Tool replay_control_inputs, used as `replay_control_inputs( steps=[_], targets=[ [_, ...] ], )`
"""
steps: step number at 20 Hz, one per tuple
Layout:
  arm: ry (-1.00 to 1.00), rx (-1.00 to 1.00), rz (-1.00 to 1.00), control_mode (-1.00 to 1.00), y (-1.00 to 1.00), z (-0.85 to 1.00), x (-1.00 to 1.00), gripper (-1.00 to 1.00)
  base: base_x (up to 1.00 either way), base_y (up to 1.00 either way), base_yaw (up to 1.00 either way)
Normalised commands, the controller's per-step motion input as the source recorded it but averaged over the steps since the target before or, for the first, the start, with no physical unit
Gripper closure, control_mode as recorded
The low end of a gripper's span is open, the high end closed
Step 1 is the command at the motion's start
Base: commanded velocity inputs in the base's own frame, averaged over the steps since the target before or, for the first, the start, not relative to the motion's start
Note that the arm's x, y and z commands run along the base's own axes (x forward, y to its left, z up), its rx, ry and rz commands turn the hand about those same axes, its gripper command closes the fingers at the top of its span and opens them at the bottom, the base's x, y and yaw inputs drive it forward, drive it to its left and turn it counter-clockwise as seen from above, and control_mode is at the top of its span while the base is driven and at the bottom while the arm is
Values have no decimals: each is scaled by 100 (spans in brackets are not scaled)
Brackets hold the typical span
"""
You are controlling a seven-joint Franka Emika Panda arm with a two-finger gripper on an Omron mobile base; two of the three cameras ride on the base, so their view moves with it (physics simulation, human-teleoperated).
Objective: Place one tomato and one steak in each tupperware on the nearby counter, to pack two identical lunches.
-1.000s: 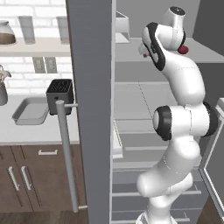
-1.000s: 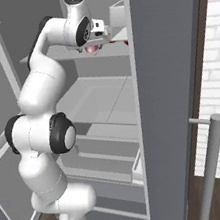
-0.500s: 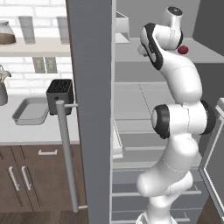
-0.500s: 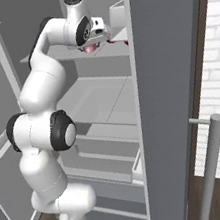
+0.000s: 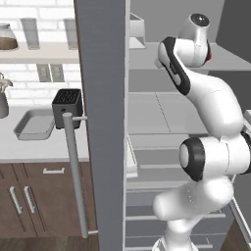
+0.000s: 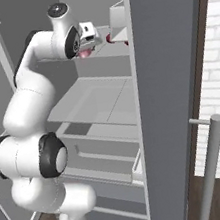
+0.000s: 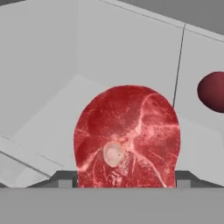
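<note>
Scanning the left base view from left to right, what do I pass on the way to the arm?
Glass jug on the wall shelf → grey tray on the counter → black toaster → fridge door handle → grey fridge door → fridge shelves → white arm.

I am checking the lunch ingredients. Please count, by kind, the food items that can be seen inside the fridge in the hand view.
Steak, red, marbled, between the gripper fingertips: 1
Dark red round item, probably a tomato, at the right edge: 1
Total: 2
</note>
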Motion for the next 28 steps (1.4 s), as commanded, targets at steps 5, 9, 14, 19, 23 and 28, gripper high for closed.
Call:
replay_control_inputs(
  steps=[5,9,14,19,23,28],
  targets=[
    [-1,3,0,-100,-1,57,-100,100,0,0,0],
    [3,-2,0,-100,-6,4,-100,100,0,0,0],
    [6,0,0,-100,-2,-8,-100,100,0,0,0],
    [7,2,0,-100,-2,-36,-100,100,0,0,0],
    [19,1,0,-100,-3,-67,-100,100,0,0,0],
    [18,0,0,-100,-1,-75,-100,100,0,0,0]
  ],
)
